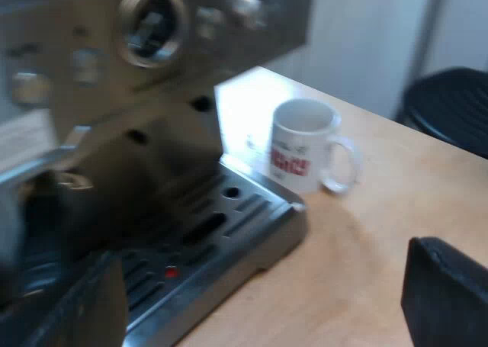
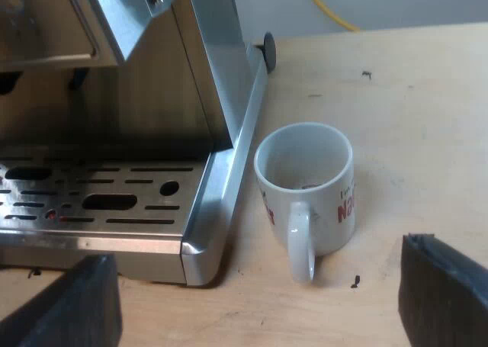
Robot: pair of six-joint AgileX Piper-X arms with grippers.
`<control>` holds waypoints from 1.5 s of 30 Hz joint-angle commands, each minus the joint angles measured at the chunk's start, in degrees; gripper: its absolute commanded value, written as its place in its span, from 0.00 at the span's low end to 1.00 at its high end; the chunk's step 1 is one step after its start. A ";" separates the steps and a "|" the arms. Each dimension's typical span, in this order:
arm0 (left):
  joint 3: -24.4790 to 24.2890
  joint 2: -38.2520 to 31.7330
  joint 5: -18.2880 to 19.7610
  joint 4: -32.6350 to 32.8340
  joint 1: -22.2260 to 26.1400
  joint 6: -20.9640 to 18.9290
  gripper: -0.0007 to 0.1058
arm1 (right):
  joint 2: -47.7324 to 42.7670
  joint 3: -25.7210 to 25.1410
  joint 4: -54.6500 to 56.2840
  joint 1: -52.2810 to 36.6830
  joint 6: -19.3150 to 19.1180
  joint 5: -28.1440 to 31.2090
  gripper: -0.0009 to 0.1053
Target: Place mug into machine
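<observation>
A white mug [image 2: 305, 187] with red lettering stands upright on the wooden table, close beside the side edge of the espresso machine's drip tray [image 2: 99, 202]. Its handle points toward my right gripper [image 2: 259, 286], which is open with nothing between its fingers and sits just short of the mug. My left gripper [image 1: 263, 286] is also open and holds nothing. It hovers by the front corner of the drip tray [image 1: 229, 225], with the mug [image 1: 305, 145] standing farther off beyond the tray's corner.
The steel espresso machine [image 1: 152, 95] rises over the slotted tray, with a round gauge [image 1: 152, 25] on its front panel. A dark chair seat [image 1: 450, 103] stands past the table's edge. Bare wooden table [image 2: 412, 118] surrounds the mug.
</observation>
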 commanded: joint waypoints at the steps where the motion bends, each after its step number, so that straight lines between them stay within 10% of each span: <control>1: -0.54 2.20 0.39 -2.54 -2.08 -0.77 0.77 | 0.69 -0.51 -1.16 0.09 -0.80 -0.34 0.73; 24: -0.54 25.54 0.07 -15.19 -5.69 -0.77 0.77 | 11.96 -0.17 -1.07 0.09 -0.80 -0.29 0.70; 45: 3.09 30.24 1.07 -18.19 -5.69 -0.77 0.77 | 18.08 2.14 -3.25 0.09 -0.80 -6.62 0.66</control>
